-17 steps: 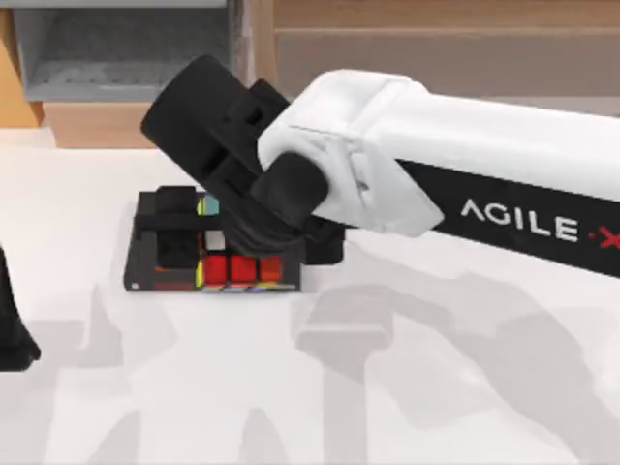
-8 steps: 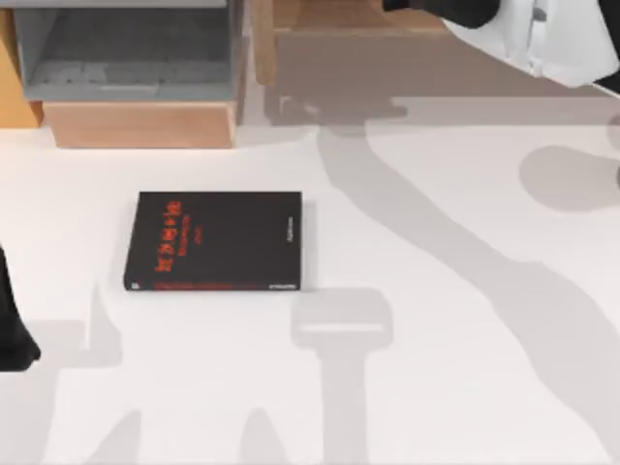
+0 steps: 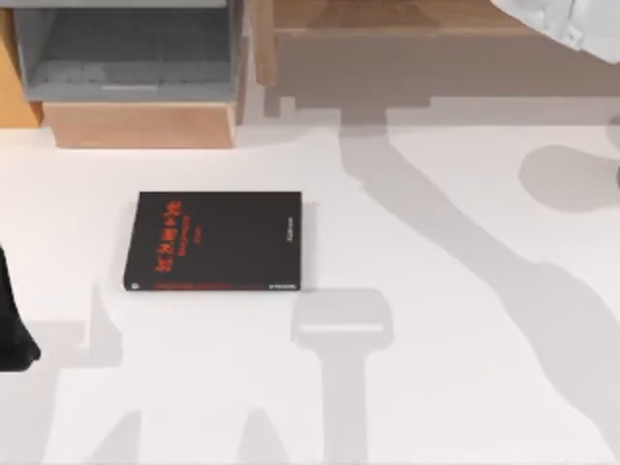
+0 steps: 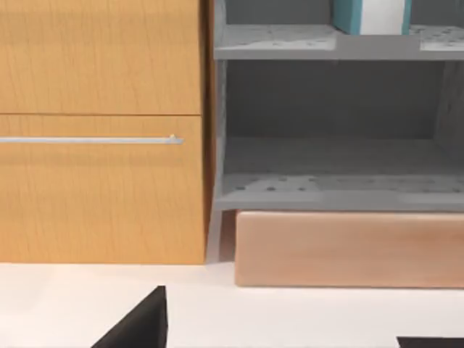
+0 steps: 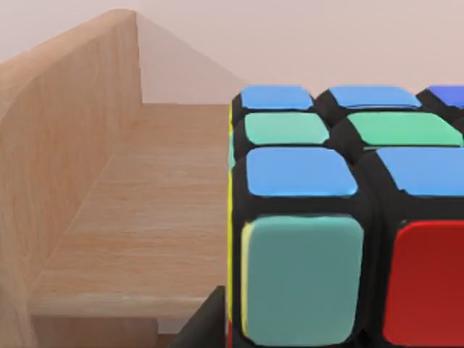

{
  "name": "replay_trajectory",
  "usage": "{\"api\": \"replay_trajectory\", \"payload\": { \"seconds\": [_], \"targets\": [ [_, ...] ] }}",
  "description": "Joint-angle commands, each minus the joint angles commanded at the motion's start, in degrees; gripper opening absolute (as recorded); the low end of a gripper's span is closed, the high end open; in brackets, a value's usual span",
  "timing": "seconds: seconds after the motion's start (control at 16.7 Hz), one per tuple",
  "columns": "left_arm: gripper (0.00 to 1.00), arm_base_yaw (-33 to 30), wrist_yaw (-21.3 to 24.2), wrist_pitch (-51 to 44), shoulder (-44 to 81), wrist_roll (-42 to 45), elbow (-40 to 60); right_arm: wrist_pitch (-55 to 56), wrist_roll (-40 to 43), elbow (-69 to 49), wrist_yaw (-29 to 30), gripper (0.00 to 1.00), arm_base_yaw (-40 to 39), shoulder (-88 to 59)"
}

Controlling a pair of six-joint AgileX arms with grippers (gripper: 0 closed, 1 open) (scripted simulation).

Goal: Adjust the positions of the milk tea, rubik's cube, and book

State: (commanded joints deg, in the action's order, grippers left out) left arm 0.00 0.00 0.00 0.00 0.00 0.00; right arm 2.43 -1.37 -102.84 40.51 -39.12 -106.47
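Rubik's cube: close before the right wrist camera, black frame with blue, green, teal and red squares, carried above a light wooden shelf with a raised side wall. A dark sliver of the right gripper shows at its lower edge; the cube appears held, though the jaws themselves are hidden, so their width cannot be told.

Change on record: one second ago the cube sat on the book under the right arm; half a second ago the book's cover was already bare and the arm was pulling off toward the far right. Now only a white corner of the right arm shows at the top view's upper right. Judgement: the cube's move is under way, with its setting-down on the wooden shelf likely next.

Book: flat on the table, black cover with red lettering, left of centre, unmoved.

Left arm: parked at the table's left edge, a dark part showing.

Surroundings: white table; at the rear, an orange-wood cabinet with a handle bar, grey open shelving beside it, a teal-and-white item on the upper shelf.
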Motion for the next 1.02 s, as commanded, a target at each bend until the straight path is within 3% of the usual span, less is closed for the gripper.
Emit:
{"api": "replay_trajectory", "payload": {
  "seconds": [0.54,1.02],
  "targets": [
    [1.0,0.0,0.0,0.0,0.0,0.0,0.0,-7.48,-1.6,-16.35,-0.31,0.0,4.09,-7.99],
    [1.0,0.0,0.0,0.0,0.0,0.0,0.0,-10.83,-0.92,-33.42,-5.45,0.0,6.89,-19.91]
  ]
}}
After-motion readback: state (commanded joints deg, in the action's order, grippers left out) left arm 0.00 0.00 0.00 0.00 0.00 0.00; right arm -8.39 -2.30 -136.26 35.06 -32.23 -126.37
